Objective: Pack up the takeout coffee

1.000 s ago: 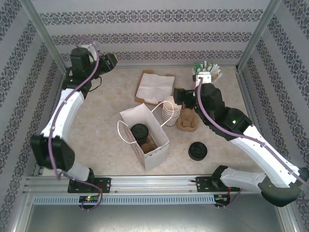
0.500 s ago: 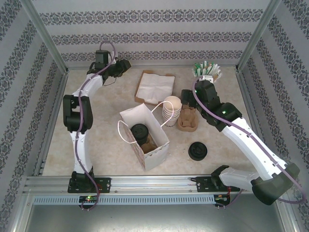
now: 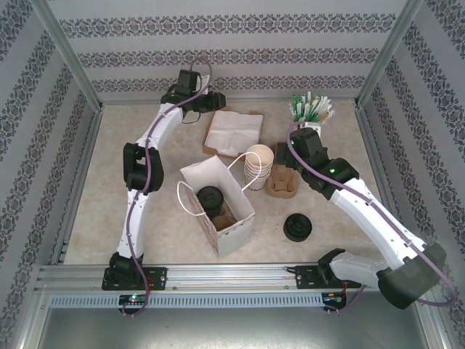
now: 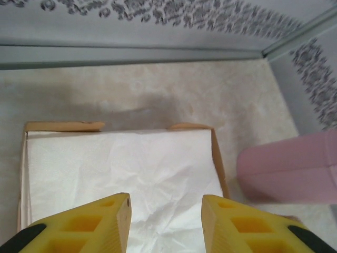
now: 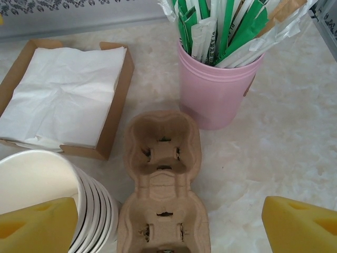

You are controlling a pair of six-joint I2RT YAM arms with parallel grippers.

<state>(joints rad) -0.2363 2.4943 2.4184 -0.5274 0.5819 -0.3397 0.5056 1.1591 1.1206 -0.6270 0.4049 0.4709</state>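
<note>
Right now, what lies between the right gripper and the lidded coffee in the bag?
In the top view, the stack of lidless cups and the paper bag wall stand between the right gripper and the takeout coffee inside it.

On my overhead feed I take the brown pulp cup carrier (image 3: 282,180) as my reference on the marbled desk (image 3: 112,179). A stack of lidless white cups (image 3: 257,163) sits just left of it. Just beyond it stands a pink cup of wrapped straws (image 3: 311,110). Beyond it and to the left lies a cardboard tray of napkins (image 3: 234,131). Nearer me than the carrier rest loose black lids (image 3: 298,227). Left of the carrier and nearer me stands a white handled bag (image 3: 234,231).
</note>
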